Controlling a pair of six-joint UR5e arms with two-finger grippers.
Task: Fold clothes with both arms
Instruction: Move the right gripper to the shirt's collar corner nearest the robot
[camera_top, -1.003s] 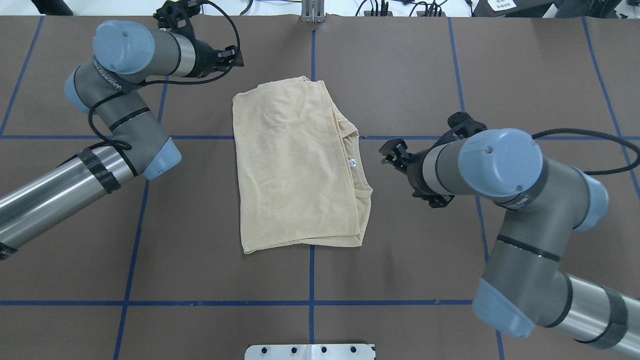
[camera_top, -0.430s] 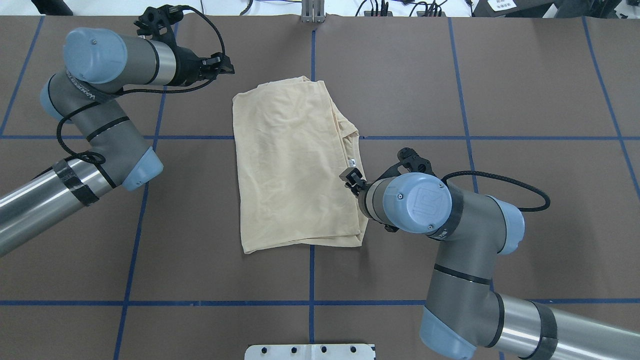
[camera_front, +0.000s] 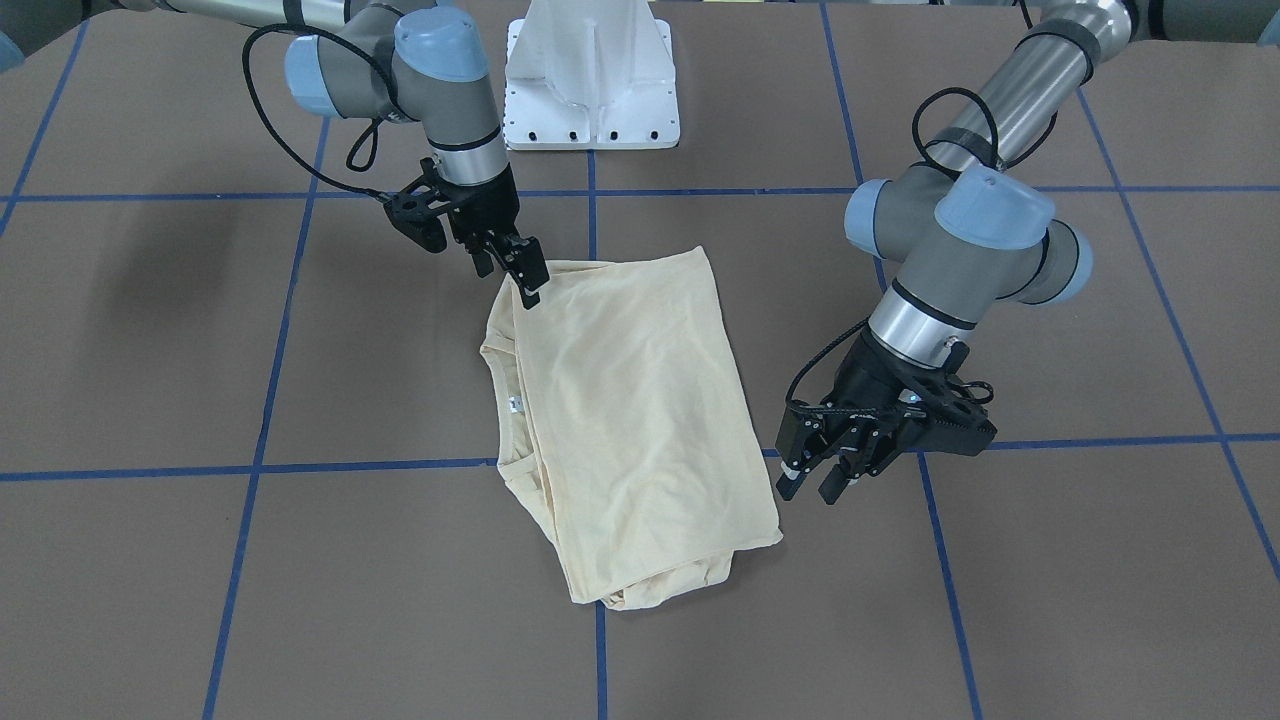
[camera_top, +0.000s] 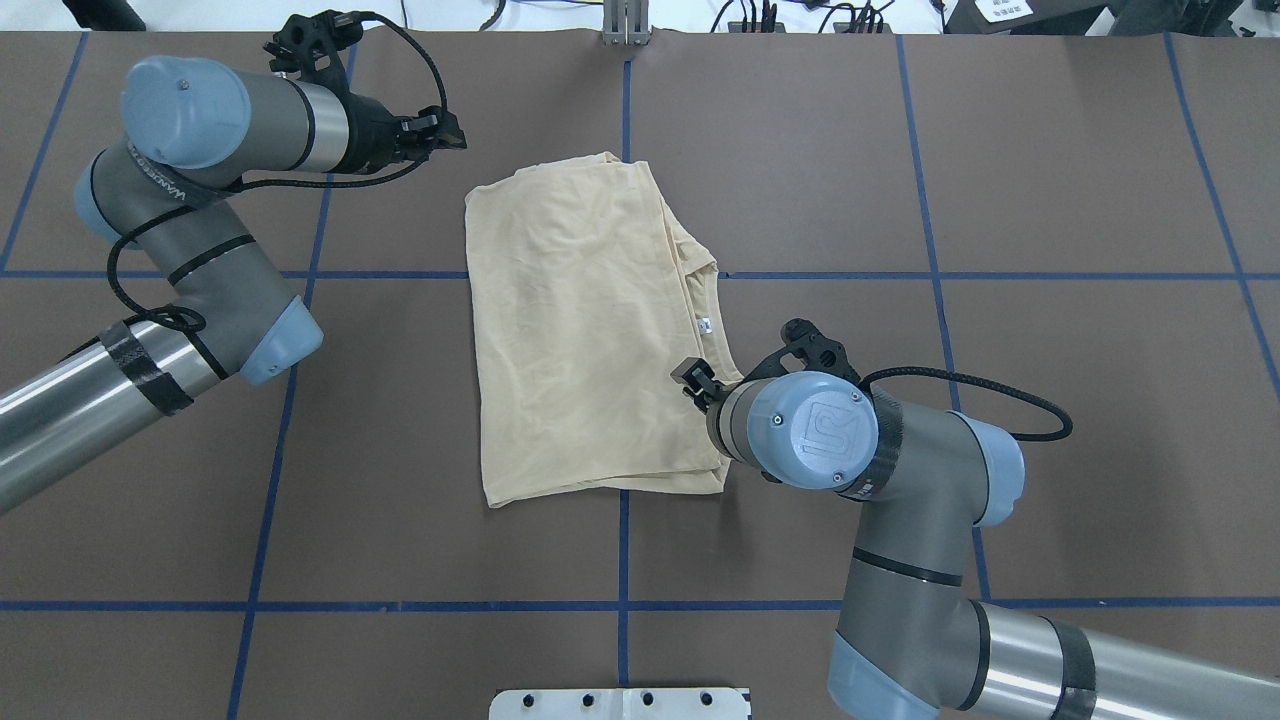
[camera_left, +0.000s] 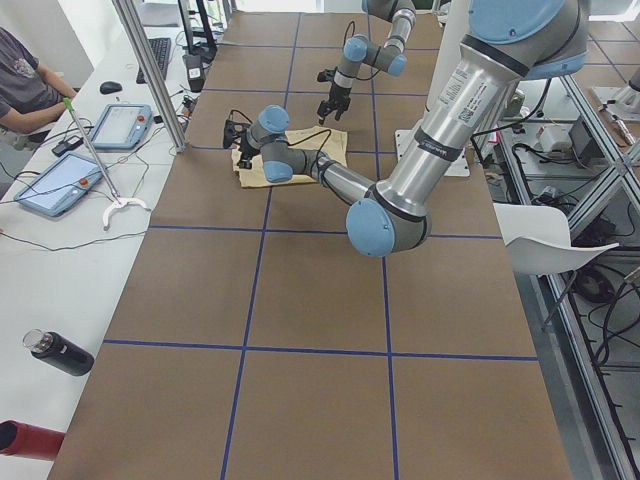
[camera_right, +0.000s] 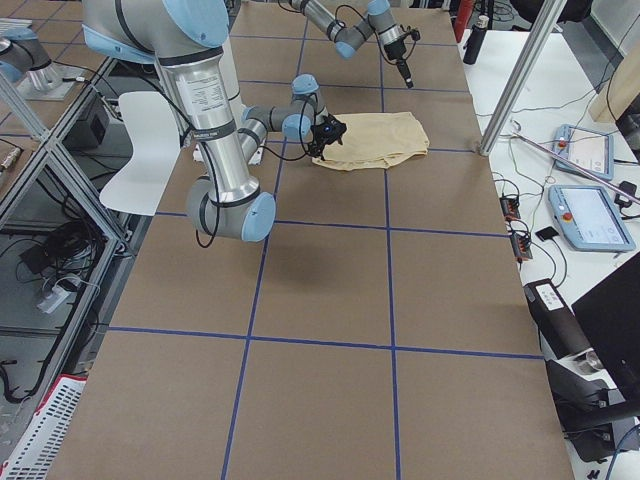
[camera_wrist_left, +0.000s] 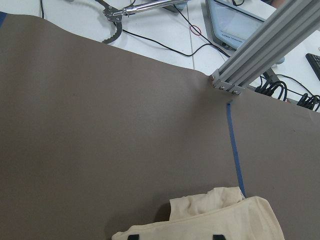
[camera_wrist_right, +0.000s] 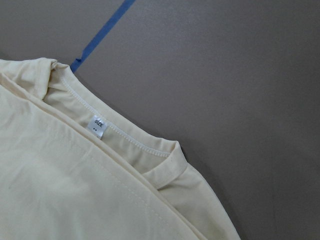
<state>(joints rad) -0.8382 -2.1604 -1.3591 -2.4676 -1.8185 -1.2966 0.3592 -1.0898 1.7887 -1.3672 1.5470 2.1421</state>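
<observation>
Right gripper, jaws parted, I am hovering over the 4 o'clock collar edge of the folded cream shirt lying on the table, long axis running 12 to 6 overhead, while my left gripper, also parted, is hanging farther off its 11 o'clock corner.

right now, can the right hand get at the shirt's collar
Probably yes. The right hand is open at the corner of the shirt on the collar side, and the collar lies exposed along that same edge. Nothing stands between them; the left hand is off the opposite edge.
</observation>
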